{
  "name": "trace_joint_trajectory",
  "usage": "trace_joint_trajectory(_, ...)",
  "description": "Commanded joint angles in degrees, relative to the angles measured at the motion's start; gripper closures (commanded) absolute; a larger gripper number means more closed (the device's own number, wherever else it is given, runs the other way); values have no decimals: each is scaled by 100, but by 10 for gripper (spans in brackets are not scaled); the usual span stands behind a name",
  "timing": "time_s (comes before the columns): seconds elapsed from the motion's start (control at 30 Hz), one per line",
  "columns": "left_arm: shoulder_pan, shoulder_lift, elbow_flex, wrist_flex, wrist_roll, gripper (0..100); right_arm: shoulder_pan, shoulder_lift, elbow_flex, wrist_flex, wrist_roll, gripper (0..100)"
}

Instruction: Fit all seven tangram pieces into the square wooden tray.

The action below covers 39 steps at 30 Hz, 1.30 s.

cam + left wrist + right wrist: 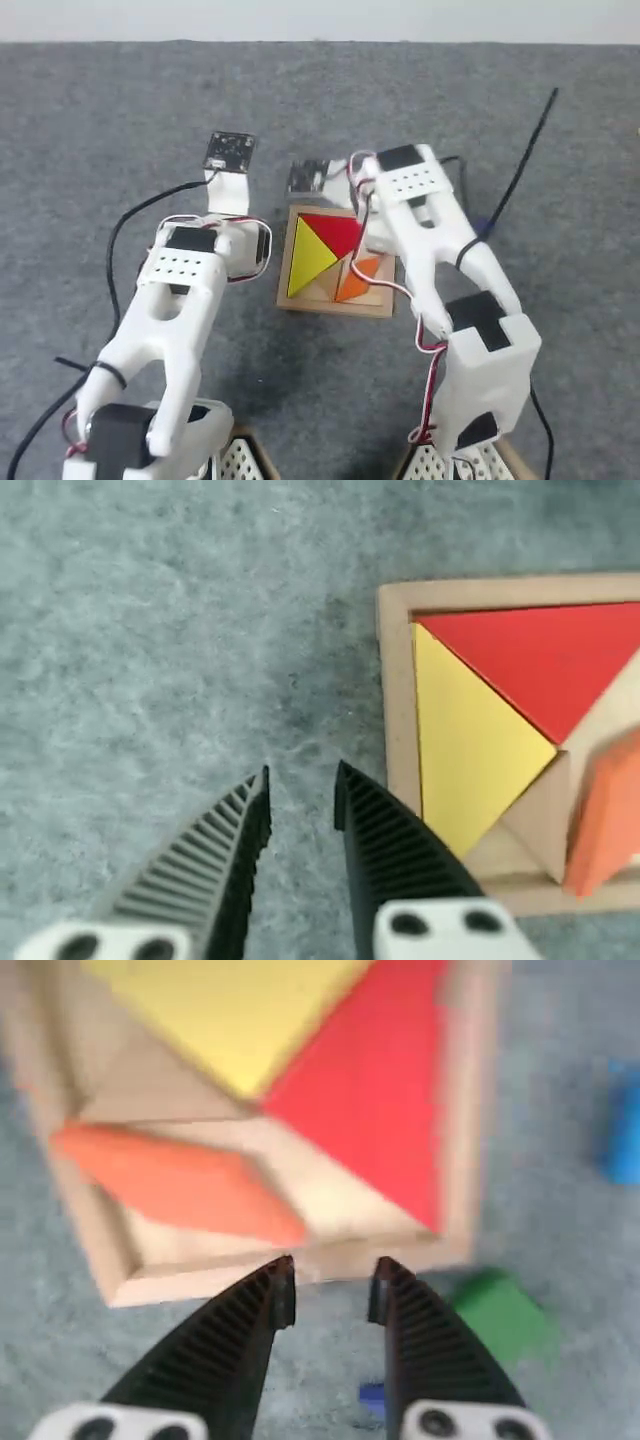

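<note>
Your left gripper (302,778) has its two ribbed jaws a narrow way apart, with nothing between them. It hangs over the grey felt surface (150,630), just beside the outer edge of the square wooden tray (395,700), on the side where the yellow triangle (465,750) lies.

Your right gripper (332,1275) is parted a little wider and is also empty. Its tips sit over the tray's rim, at the side nearest the orange piece (180,1180).

Inside the tray, the yellow triangle lies along one wall and the red triangle (380,1100) along the next. Their short edges touch and meet at a corner. The orange piece lies in the remaining space, with bare wood showing around it. You cannot tell whether it lies flat.

Off the tray, on the felt near your right gripper, there is a green piece (500,1310), and a blue piece (625,1135) farther out.

In the high view, the arms stand on either side of the tray.
</note>
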Motion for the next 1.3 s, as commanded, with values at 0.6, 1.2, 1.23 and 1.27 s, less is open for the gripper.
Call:
trace_joint_trajectory(0.6,62,-44,-22,-70,0,892,-330,-2475,1908,-1771,-4774,830)
trace_joint_trajectory(1.2,62,-44,-40,-62,0,892,-330,-2589,3938,-2457,-5257,830)
trace_joint_trajectory(1.23,62,-44,-40,-62,0,892,-330,-2589,3965,-2457,-5204,830)
trace_joint_trajectory(1.27,62,-44,-40,-62,0,892,-330,-2589,3982,-2457,-5169,830)
